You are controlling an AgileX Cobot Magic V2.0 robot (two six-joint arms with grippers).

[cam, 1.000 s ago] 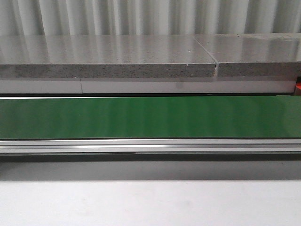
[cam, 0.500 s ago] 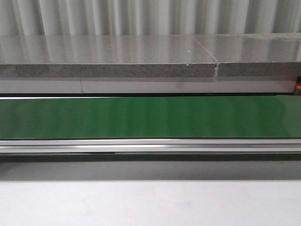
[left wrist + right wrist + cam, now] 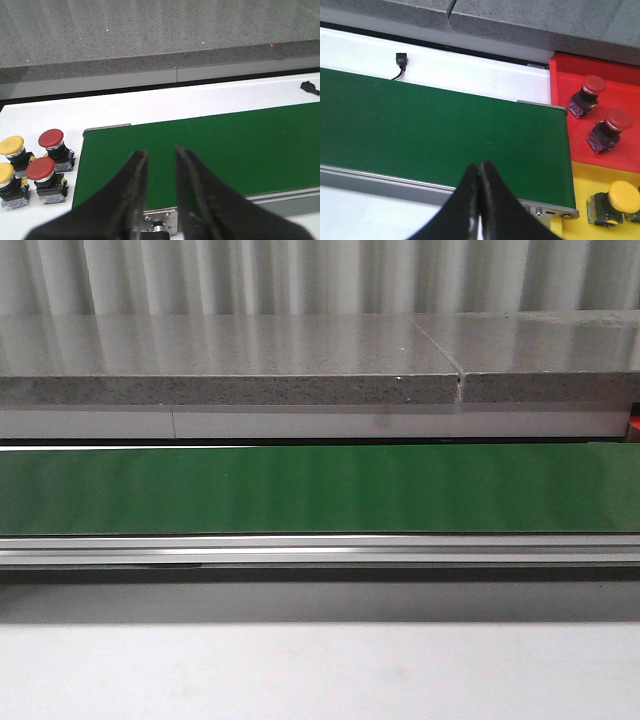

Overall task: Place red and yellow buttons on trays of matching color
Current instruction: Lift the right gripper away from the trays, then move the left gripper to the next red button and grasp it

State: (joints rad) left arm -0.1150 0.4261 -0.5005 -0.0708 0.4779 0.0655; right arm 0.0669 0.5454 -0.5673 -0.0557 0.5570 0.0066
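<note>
Left end effector hangs over the green conveyor belt with fingers slightly spread, empty; right end effector is pressed together. Beyond the belt's right end, the red tray holds two red buttons, the yellow tray one yellow button and another partly out of view. Beyond its left end, two red buttons and two yellow buttons stand on the bench.

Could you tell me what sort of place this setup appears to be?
Probably an industrial sorting test bench: a green conveyor belt runs past a stone counter, with unsorted push buttons at one end and a red tray at the other.
</note>
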